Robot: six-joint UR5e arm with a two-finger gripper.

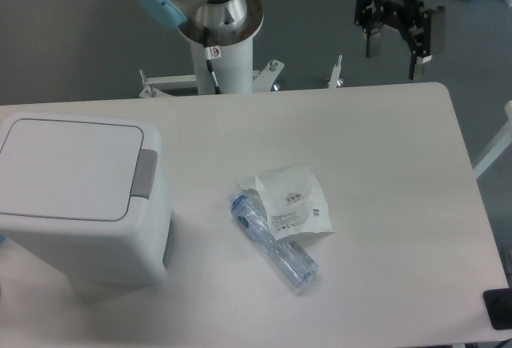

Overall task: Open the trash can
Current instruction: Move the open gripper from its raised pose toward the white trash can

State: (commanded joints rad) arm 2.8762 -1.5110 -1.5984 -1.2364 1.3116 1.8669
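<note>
The trash can (pixel 80 204) is a large white boxy bin at the left of the table. Its flat white lid (pixel 68 168) lies shut, and a grey push tab (pixel 145 174) sits on the lid's right edge. My gripper (pixel 394 60) hangs high at the far right, above the table's back edge and far from the bin. Its two black fingers are spread apart with nothing between them.
A crushed clear plastic bottle (pixel 276 242) with a blue cap lies in the middle of the white table (pixel 400 172), partly on a crumpled white wrapper (pixel 294 202). The arm's base post (pixel 220 44) stands behind the back edge. A dark object (pixel 500 308) sits at the bottom right corner.
</note>
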